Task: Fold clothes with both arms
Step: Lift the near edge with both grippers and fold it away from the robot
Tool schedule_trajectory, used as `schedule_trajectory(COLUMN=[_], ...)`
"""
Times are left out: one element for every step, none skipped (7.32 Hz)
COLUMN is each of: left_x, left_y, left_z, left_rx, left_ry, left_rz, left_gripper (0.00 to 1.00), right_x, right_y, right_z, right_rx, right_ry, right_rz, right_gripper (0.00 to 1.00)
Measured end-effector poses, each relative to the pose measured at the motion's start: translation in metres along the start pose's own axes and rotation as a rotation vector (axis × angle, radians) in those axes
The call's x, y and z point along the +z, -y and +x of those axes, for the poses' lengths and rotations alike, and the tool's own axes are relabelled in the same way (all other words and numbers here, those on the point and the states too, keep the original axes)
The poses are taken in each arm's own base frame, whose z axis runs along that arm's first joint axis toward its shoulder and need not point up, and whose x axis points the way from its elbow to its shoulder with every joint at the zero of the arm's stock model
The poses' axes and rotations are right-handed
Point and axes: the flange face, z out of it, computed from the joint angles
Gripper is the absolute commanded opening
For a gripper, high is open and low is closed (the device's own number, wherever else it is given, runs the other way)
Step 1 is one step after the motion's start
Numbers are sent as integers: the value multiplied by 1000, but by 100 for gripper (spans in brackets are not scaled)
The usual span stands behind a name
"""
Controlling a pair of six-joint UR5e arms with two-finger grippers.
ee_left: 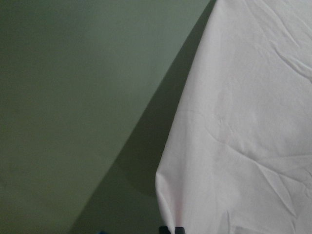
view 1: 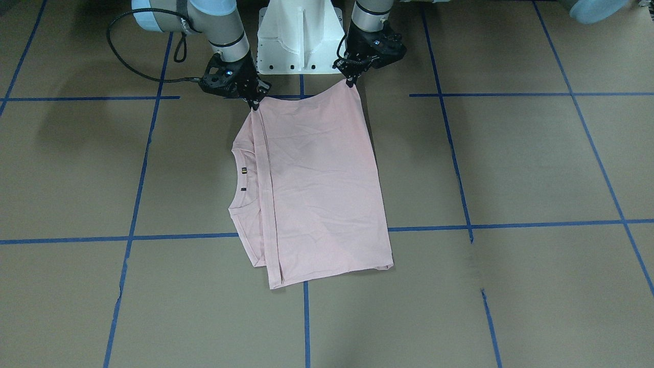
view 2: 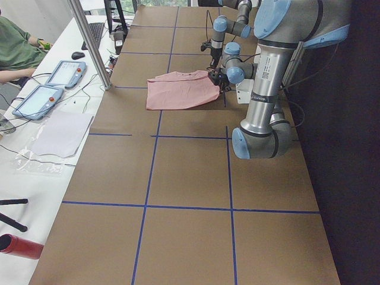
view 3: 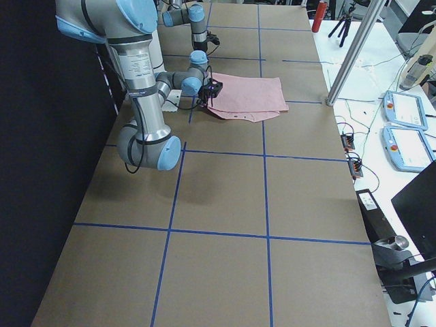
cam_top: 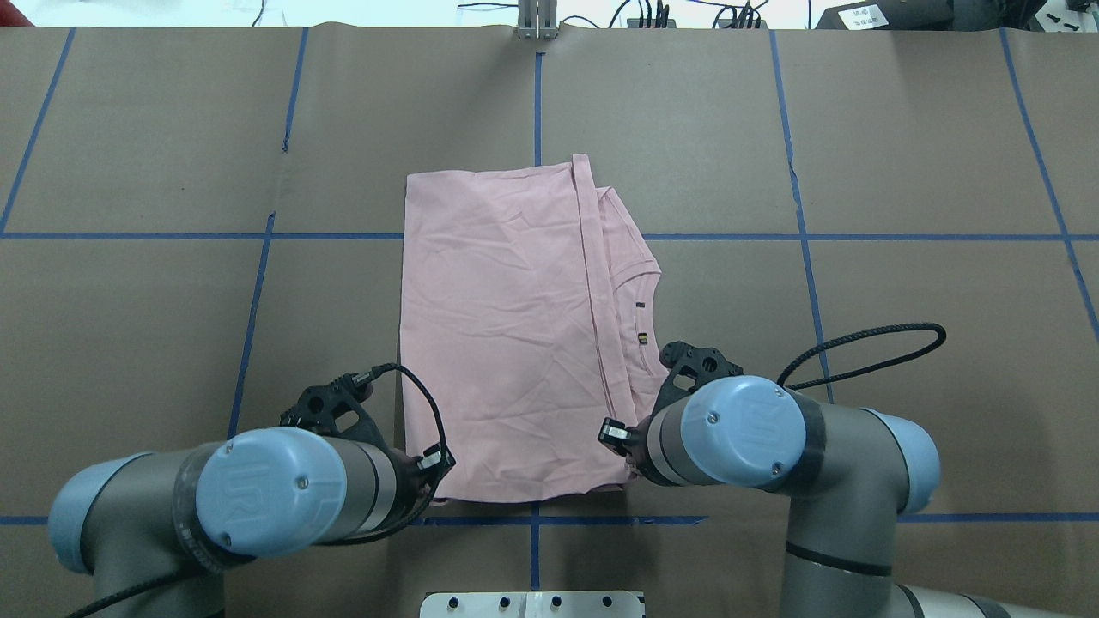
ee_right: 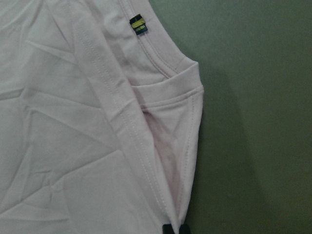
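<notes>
The pale pink T-shirt (view 1: 317,189) lies folded on the brown table, plain side up, with its ribbed collar (cam_top: 640,283) towards my right. My left gripper (view 1: 351,82) is shut on the near corner of the shirt away from the collar, and that corner is raised slightly. In the left wrist view its fingertips (ee_left: 171,229) pinch the cloth edge. My right gripper (view 1: 254,105) is shut on the near corner at the collar side, over the folded hem. The right wrist view shows the collar tag (ee_right: 138,25) and the fingertips (ee_right: 175,229) closed on layered fabric. No print shows.
The white pedestal base (view 1: 299,36) stands just behind both grippers. Blue tape lines (view 1: 306,317) divide the table. Beyond the far edge are a metal post (view 2: 89,41), tablets (view 2: 35,101) and a seated person (view 2: 15,47).
</notes>
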Motion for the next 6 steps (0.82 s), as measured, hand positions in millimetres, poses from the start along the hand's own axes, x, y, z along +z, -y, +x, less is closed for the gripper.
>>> schedule_trajectory(left_x=[-12, -21, -25, -30, -33, -28], left_y=[-19, -30, -26, -5, 30, 67], left_z=[-7, -11, -11, -4, 5, 14], left_rx=[22, 36, 37, 32, 34, 27], left_ry=[15, 26, 28, 17, 4, -1], left_rz=[-26, -43, -41, -12, 39, 93], left_gripper=[0, 0, 0, 0, 0, 0], right_x=[-9, -14, -15, -20, -29, -31], right_y=[-14, -20, -16, 1, 29, 58], right_z=[3, 3, 0, -8, -23, -40], right_rx=[-17, -25, -28, -40, -61, -64], right_ry=[14, 23, 31, 48, 70, 79], right_rz=[-20, -29, -18, 17, 64, 105], right_gripper=[0, 0, 0, 0, 0, 0])
